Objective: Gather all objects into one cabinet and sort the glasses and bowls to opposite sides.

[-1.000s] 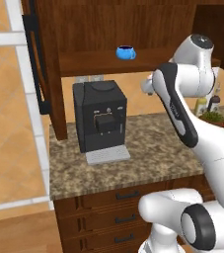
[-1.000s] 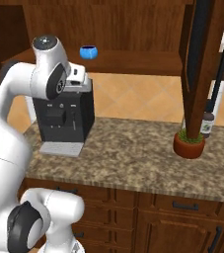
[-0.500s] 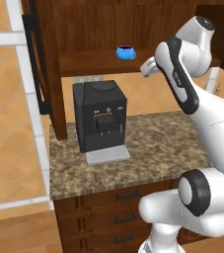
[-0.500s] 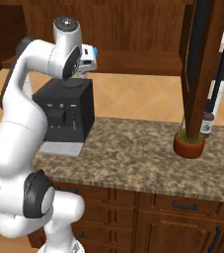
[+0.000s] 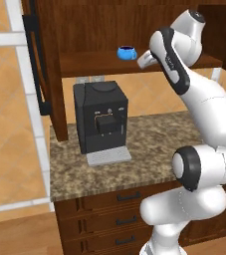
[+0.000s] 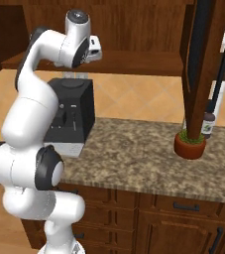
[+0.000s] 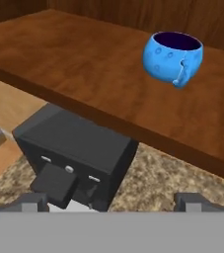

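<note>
From the left base view we see the blue bowl [image 5: 127,52] sitting on the floor board of the open cabinet [image 5: 84,62], above the black coffee machine [image 5: 101,117]; our gripper [image 5: 143,60] hangs just to the bowl's right, near but apart.

In the right base view the arm's raised hand blocks the bowl, and a potted plant [image 6: 190,144] stands on the granite counter [image 6: 139,149] well to the side.

The hand view shows the bowl [image 7: 173,58] upright on the board with a small handle-like nub facing us. The fingertips [image 7: 34,201] stand spread wide with nothing between them.

Our worry: the bowl sits off to one side of the jaws' line — closing in without recentering could knock it along the board, or catch only that nub and tip it.
</note>
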